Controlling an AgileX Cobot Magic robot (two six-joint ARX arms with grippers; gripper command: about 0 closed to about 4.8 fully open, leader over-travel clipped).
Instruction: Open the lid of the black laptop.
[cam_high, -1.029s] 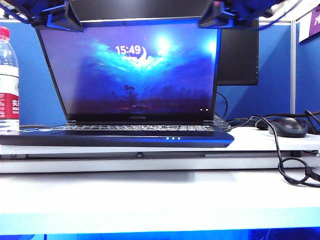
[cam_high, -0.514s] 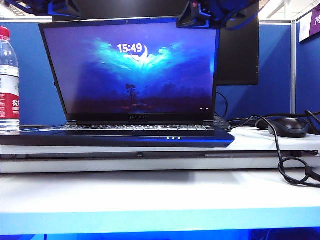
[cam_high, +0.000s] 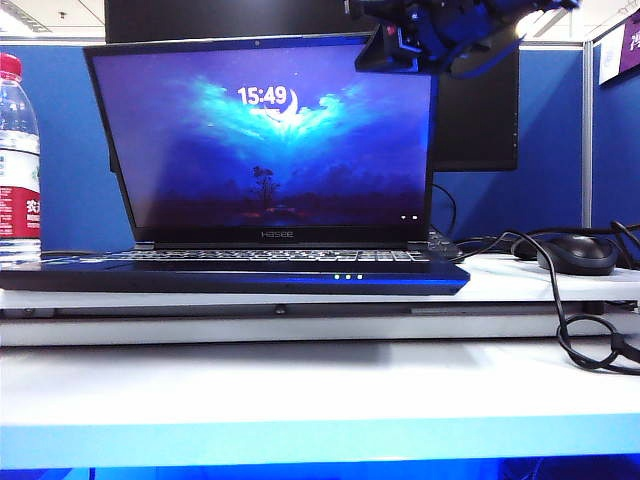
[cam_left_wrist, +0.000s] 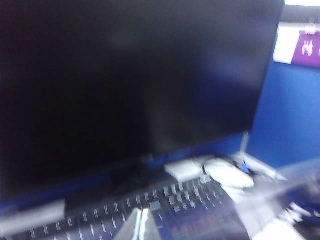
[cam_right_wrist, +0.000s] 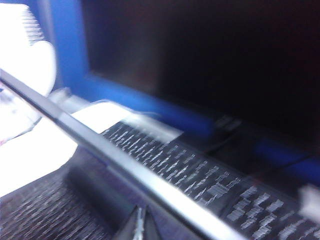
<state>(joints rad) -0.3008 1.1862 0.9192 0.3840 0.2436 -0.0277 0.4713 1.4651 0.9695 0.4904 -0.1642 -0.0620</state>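
The black laptop (cam_high: 240, 277) stands open on the white desk, its keyboard deck flat and small lights on the front edge. The lid (cam_high: 270, 150) is raised not quite upright, its screen lit with a blue picture and "15:49". My right gripper (cam_high: 378, 56) hovers at the lid's top right corner, apart from it. In the right wrist view its fingertips (cam_right_wrist: 139, 226) are shut and empty, just short of the lid's top edge (cam_right_wrist: 125, 165). My left gripper (cam_left_wrist: 140, 226) is shut and empty above a separate black keyboard (cam_left_wrist: 165, 210). It is out of the exterior view.
A larger black monitor (cam_high: 478, 110) stands behind the laptop, filling the left wrist view (cam_left_wrist: 130, 80). A water bottle (cam_high: 18, 160) stands at the left. A black mouse (cam_high: 575, 252) and looped cables (cam_high: 575, 335) lie at the right.
The left gripper has lifted off the lid's top left corner. It has gone out of the exterior view; the right one has shifted left. The lid has tilted slightly further back.
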